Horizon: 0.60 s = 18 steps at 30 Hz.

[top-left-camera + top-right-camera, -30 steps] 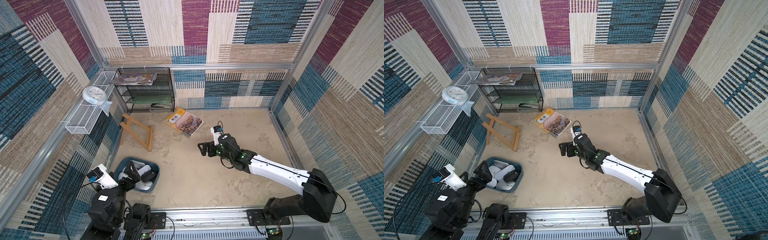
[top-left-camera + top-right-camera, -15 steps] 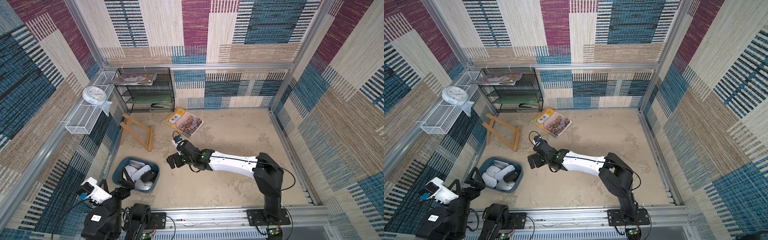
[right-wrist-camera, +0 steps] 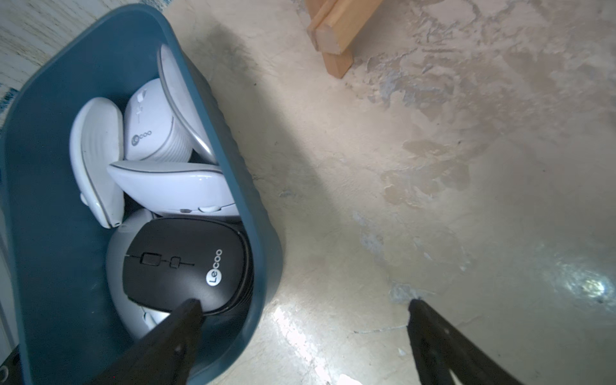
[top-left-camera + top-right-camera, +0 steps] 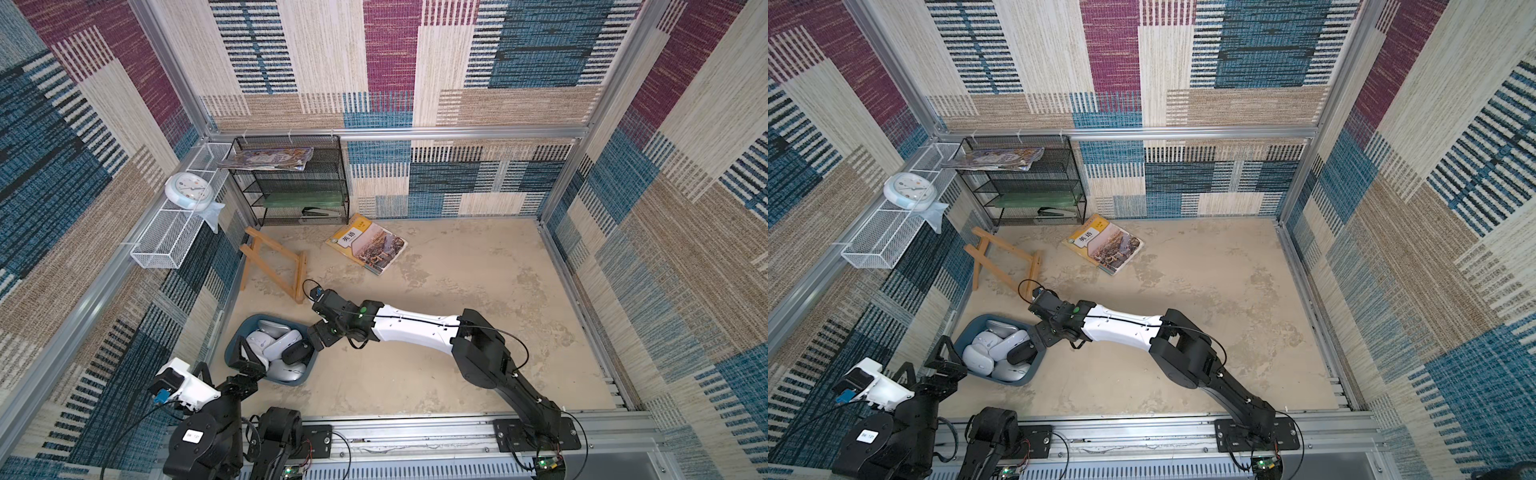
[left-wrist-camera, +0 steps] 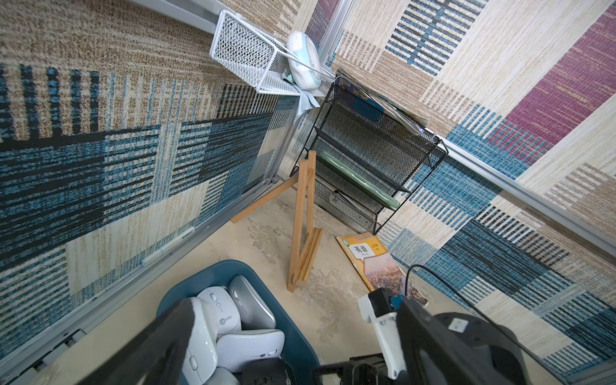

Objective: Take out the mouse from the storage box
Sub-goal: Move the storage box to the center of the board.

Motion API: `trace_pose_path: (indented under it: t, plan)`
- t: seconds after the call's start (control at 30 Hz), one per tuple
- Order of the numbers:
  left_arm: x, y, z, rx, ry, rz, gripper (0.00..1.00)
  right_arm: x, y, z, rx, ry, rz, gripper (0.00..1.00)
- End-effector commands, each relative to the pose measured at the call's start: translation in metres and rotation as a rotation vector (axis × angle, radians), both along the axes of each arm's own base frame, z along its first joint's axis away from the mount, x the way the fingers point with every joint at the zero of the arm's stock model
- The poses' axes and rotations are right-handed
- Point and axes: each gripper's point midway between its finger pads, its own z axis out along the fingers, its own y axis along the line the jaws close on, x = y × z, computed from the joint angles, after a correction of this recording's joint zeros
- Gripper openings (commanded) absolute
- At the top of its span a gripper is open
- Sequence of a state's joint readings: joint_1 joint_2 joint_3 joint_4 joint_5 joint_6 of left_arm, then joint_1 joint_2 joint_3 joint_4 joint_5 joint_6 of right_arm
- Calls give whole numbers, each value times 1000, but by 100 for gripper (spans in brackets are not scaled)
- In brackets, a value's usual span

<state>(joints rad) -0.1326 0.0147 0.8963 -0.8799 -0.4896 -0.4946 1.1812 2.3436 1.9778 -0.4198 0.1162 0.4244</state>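
Note:
The storage box [image 4: 245, 322] [image 4: 967, 328] [image 3: 53, 233] is a dark teal tub at the front left of the floor. It holds several white mice [image 4: 266, 345] [image 5: 220, 313] and one black mouse [image 4: 295, 353] [image 4: 1022, 352] [image 3: 183, 263]. My right gripper [image 4: 311, 341] [image 4: 1036, 338] [image 3: 303, 305] is open astride the tub's right wall. One of its fingers [image 3: 186, 320] is by the black mouse's rear edge and the other is over the floor. My left gripper [image 4: 222, 361] [image 5: 296, 303] hangs open above the tub's near-left corner, holding nothing.
A wooden easel [image 4: 274, 266] lies just behind the tub, with a book [image 4: 365, 248] further back. A black mesh rack [image 4: 295, 183] stands in the back left corner. A white wire basket [image 4: 174, 232] with a clock [image 4: 188, 194] hangs on the left wall.
My right arm swung left from the middle of the floor to the tub's right wall. My left arm drew back a little towards the front. Both grippers stayed open.

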Motion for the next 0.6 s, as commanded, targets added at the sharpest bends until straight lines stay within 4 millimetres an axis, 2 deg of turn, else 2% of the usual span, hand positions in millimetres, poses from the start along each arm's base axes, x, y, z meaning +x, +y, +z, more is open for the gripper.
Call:
trace_pose_path:
  t: [0.0, 0.13, 0.27, 0.57]
  plan:
    - [-1, 1, -2, 5, 8, 8, 99, -1, -10, -15, -98, -10, 1, 99]
    - [-1, 2, -2, 5, 8, 9, 99, 6, -13, -25, -159, -25, -22, 99]
    - [-1, 2, -2, 5, 9, 12, 99, 14, -21, -25, -209, -55, -58, 99]
    - [0, 3, -3, 5, 12, 18, 99, 28, -58, -25, -310, -123, -200, 96]
